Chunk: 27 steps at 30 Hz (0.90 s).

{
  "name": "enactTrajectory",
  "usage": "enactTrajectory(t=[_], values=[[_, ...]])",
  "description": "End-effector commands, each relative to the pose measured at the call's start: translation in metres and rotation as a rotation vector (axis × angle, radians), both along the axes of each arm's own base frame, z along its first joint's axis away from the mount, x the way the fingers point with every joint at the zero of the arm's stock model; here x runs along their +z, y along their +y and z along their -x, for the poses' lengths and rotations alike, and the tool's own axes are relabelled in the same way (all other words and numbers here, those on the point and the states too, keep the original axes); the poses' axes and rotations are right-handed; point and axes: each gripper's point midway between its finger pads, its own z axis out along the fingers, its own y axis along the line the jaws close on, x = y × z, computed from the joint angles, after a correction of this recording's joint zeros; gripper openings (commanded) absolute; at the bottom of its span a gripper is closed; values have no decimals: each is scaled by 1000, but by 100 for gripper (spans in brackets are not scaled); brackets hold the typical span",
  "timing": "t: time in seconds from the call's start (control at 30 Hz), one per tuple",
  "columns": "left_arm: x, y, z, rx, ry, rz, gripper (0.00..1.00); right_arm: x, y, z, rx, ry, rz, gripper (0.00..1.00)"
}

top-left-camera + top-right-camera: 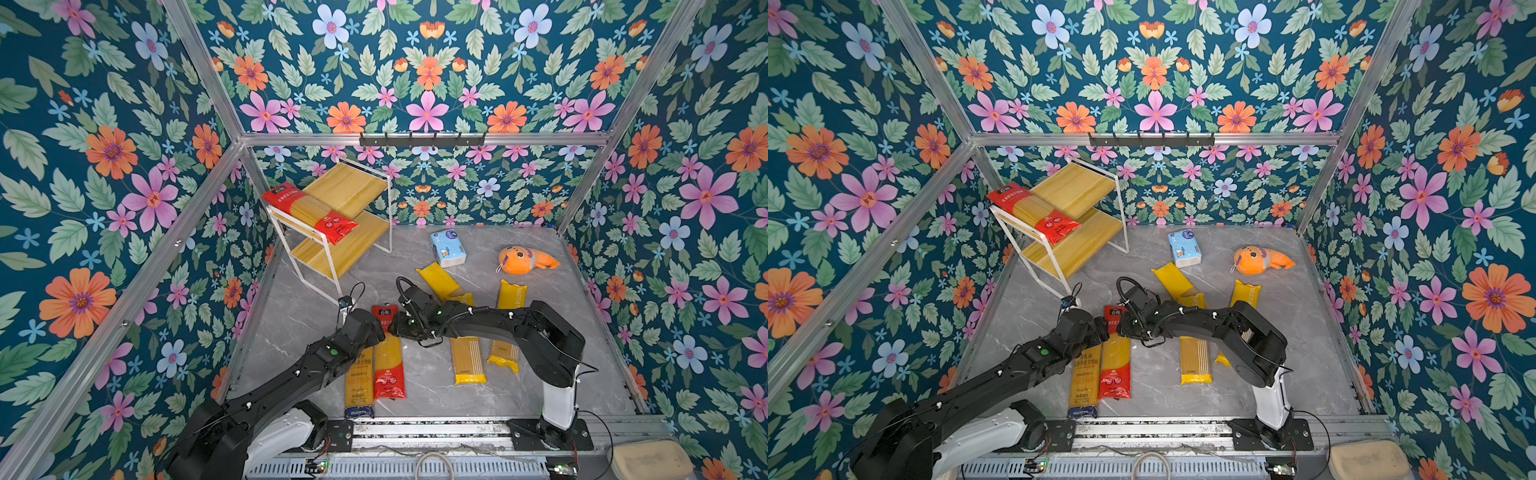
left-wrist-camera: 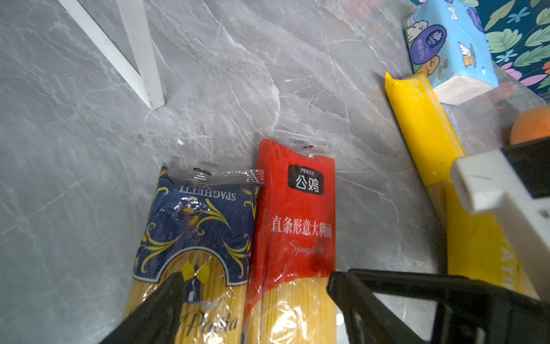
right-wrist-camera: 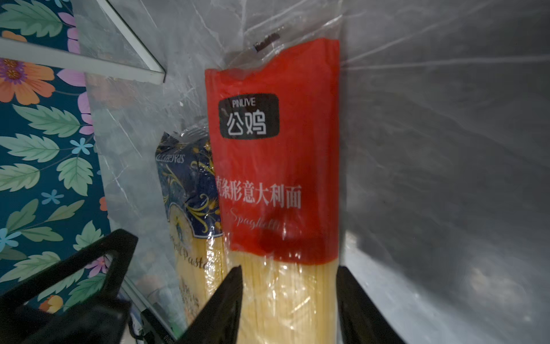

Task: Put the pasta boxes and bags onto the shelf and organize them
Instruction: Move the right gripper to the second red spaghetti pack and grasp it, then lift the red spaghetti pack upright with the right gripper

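A red pasta pack [image 1: 388, 370] [image 3: 276, 149] and a dark blue-and-gold pack [image 1: 359, 386] [image 2: 196, 220] lie side by side at the front centre of the table. My right gripper [image 3: 287, 274] [image 1: 395, 326] is part open over the red pack's clear noodle section, one finger at each long edge. My left gripper [image 2: 256, 280] [image 1: 380, 334] hovers open at the same spot, straddling both packs and holding nothing. Another red pack [image 1: 309, 212] lies on the front of the top board of the shelf [image 1: 353, 187]. Three yellow packs [image 1: 442, 280] [image 1: 467, 359] [image 1: 505, 353] lie to the right, partly under my right arm.
A light-blue tissue pack [image 1: 448, 248] and an orange plush toy [image 1: 525, 260] sit at the back right. The shelf's white leg [image 2: 140, 59] stands just beyond the two packs. Flowered walls close in the left, back and right.
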Motion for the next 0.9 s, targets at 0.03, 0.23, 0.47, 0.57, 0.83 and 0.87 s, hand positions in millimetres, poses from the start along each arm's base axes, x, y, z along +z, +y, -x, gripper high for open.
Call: enactTrajectory(t=[0.03, 0.23, 0.47, 0.57, 0.83, 0.87], values=[[4, -2, -2, -9, -14, 2, 86, -13, -4, 2, 13, 19, 46, 52], [19, -11, -6, -35, -71, 58, 84, -23, -2, 1, 38, 18, 32, 43], [31, -22, -10, -70, -110, 124, 76, -2, 3, -6, 71, -79, -55, 17], [43, -32, -12, -115, -141, 189, 72, 14, 1, -9, 81, -137, -68, 11], [81, -50, -16, -278, -221, 278, 73, 81, -12, -15, 114, -409, -167, 0], [85, -53, -16, -304, -230, 289, 73, 92, -15, -17, 117, -450, -190, 0]])
